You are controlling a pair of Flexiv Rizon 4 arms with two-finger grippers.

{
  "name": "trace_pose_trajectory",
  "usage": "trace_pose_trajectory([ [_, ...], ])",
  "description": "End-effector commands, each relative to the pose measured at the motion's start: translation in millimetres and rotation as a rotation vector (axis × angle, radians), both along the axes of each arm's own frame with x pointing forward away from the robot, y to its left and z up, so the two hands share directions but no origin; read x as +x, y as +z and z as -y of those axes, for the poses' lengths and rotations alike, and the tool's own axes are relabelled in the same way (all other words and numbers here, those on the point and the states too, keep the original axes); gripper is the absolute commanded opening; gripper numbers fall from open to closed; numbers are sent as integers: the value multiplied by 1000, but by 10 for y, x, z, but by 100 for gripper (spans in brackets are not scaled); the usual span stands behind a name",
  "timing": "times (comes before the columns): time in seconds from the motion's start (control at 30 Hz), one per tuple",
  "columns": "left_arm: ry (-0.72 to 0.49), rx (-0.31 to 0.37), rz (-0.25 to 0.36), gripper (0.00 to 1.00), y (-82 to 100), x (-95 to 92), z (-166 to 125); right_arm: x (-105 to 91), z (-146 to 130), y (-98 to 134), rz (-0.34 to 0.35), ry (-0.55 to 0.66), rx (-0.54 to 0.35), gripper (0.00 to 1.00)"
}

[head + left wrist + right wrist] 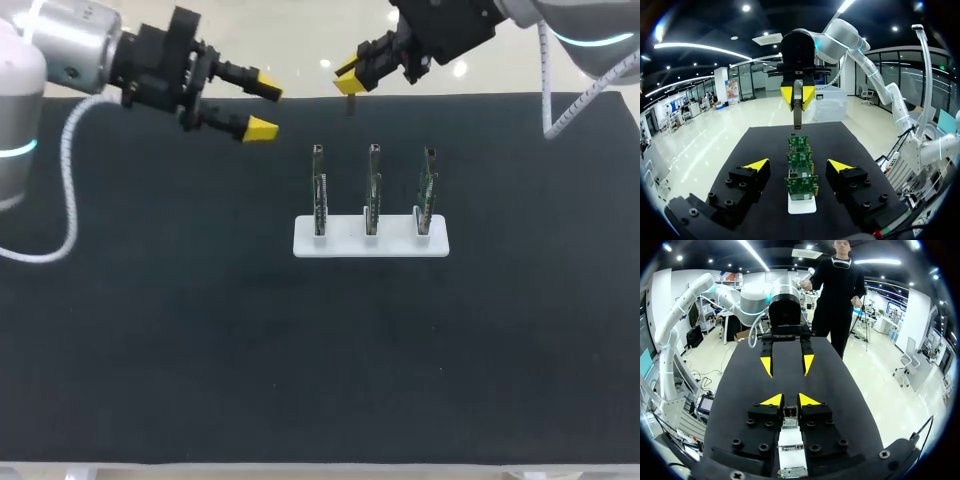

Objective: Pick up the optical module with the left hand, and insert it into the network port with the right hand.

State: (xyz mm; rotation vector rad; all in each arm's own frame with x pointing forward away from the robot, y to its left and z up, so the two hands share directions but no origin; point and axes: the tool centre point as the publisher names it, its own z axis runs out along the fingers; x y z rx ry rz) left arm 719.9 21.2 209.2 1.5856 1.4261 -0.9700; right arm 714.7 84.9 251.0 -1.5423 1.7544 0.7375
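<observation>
My right gripper (pixel 350 75) hangs above the table's far edge, shut on the optical module (pixel 350 102), a slim metal piece that points down from its yellow tips. In the right wrist view the module (pixel 790 416) sits clamped between the fingers of that gripper (pixel 790 400). My left gripper (pixel 262 107) stands open and empty to the left, facing the right one. In the left wrist view my left gripper (pixel 798 165) shows spread tips, and ahead of them are the right gripper (pixel 797 96) and the module (pixel 797 117). Three upright green port boards (pixel 371 190) stand on a white base (pixel 340 243).
The boards (pixel 801 182) line up one behind another ahead of the left gripper, on the white base (pixel 801 206). The black mat (pixel 200 350) covers the table around them. A white cable (pixel 60 180) loops down from the left arm.
</observation>
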Motion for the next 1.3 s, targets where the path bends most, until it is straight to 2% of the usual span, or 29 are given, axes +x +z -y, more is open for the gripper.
trace_pose_trajectory([
  [0.03, 1, 56, -10, 100, 86, 15, -117, 28, -38, 0, -2, -1, -3, 0],
  [0.27, 14, 172, -59, 100, 91, 8, -222, 44, -74, -2, 0, -1, -3, 0],
  [0.37, -32, 139, -65, 100, 117, -10, -264, 50, -81, -1, 2, -1, -2, 0],
  [0.6, -32, 139, -65, 100, 117, -10, -264, 51, -89, 0, 5, -2, 1, 0],
  [0.7, -32, 139, -65, 100, 117, -10, -264, 51, -89, 0, 5, -2, 1, 15],
  [0.83, -32, 139, -65, 100, 117, -10, -264, 51, -89, 0, 5, -2, 1, 18],
  [0.87, -32, 139, -65, 100, 117, -10, -264, 51, -89, 0, 5, -2, 1, 16],
  [0.9, -32, 139, -65, 100, 117, -10, -264, 51, -89, 0, 5, -2, 1, 0],
  [1.3, -32, 139, -65, 100, 117, -10, -264, 60, -51, -21, 10, 8, 7, 0],
])
